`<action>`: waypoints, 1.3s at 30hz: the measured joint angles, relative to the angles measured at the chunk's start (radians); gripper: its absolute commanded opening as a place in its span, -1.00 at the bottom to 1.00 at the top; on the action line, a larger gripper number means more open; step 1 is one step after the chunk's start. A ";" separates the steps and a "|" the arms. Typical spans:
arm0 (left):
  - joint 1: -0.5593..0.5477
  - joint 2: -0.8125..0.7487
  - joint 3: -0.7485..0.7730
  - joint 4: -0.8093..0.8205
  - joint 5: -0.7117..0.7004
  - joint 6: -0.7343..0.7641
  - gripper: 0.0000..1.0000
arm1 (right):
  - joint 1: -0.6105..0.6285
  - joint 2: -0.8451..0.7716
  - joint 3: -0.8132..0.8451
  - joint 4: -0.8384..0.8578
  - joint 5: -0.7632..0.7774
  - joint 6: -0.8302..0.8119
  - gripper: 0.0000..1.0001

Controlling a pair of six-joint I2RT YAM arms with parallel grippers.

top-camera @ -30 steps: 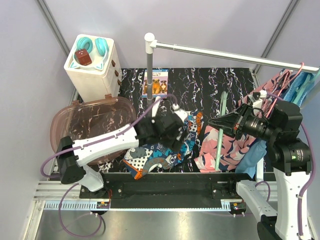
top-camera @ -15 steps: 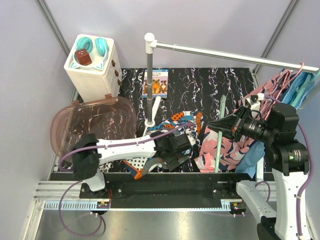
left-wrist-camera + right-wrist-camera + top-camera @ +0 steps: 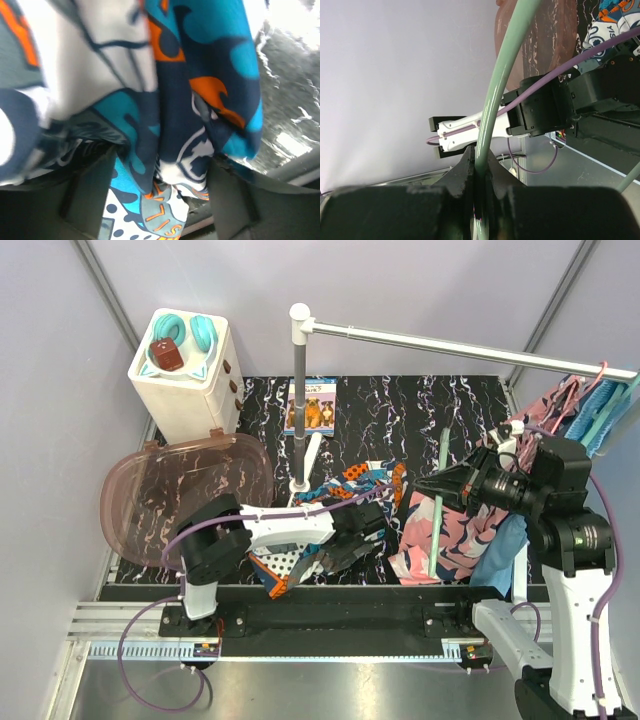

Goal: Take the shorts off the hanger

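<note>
Black marbled counter (image 3: 430, 405) carries the patterned shorts (image 3: 355, 482) near its middle. Left claw (image 3: 160, 180) stands wide, that cloth bunched between its 2 fingers; whether it grips, I cannot tell. Right claw (image 3: 480, 172) is clamped on the green hanger (image 3: 495, 100), with pink shorts (image 3: 455, 535) and light blue shorts (image 3: 505, 555) draped beside it.

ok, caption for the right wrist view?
Right gripper clamped on a thin pale green hanger bar, left arm behind.

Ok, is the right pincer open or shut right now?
Shut. The wrist view shows the right pincer clamped tight on the green hanger, with no gap showing around it.
</note>
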 measured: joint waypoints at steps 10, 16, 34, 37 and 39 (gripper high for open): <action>0.006 0.000 -0.001 0.010 0.000 -0.021 -1.00 | 0.000 0.032 0.013 0.001 -0.001 -0.016 -1.00; 0.006 -0.174 0.006 -0.059 -0.007 -0.099 -1.00 | 0.000 0.028 0.013 0.001 -0.007 -0.026 -1.00; 0.349 -0.822 0.219 -0.303 -0.010 -0.303 -1.00 | 0.000 0.027 0.014 -0.026 -0.051 -0.076 -1.00; 0.401 -0.807 0.375 -0.341 -0.039 -0.279 -1.00 | 0.000 0.031 0.018 -0.031 -0.056 -0.079 -1.00; 0.434 -0.784 0.485 -0.370 -0.079 -0.258 -1.00 | 0.000 0.035 0.024 -0.035 -0.058 -0.082 -1.00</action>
